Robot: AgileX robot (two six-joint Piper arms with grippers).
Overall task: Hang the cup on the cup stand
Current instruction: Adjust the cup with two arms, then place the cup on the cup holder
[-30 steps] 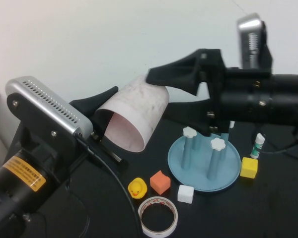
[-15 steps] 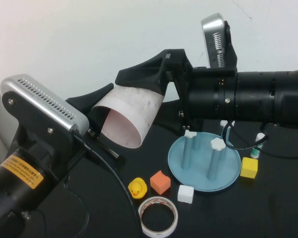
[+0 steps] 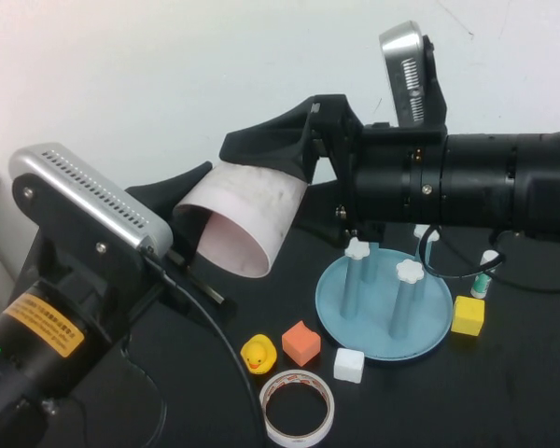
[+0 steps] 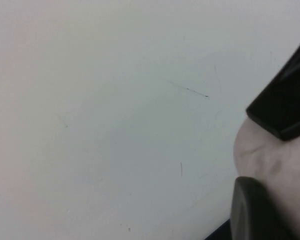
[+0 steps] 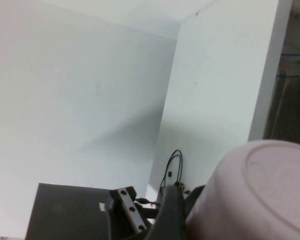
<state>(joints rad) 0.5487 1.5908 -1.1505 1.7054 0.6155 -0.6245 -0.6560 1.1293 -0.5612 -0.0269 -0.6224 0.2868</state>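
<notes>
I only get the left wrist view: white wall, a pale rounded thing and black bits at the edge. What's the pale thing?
Observer: The cup, held on its side in the air by the right end effector, while the left one lets go of its rim.
Operator: And the other black bit?
Observer: The right end effector, reaching in from the right over the cup's closed end.
Operator: Where does the cup go?
Observer: The cup stand stands on the table, below the right arm; the posts in view are bare.

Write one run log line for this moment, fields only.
cup: midair, between claws | left claw: at rim | right claw: around base | cup stand: empty
</notes>
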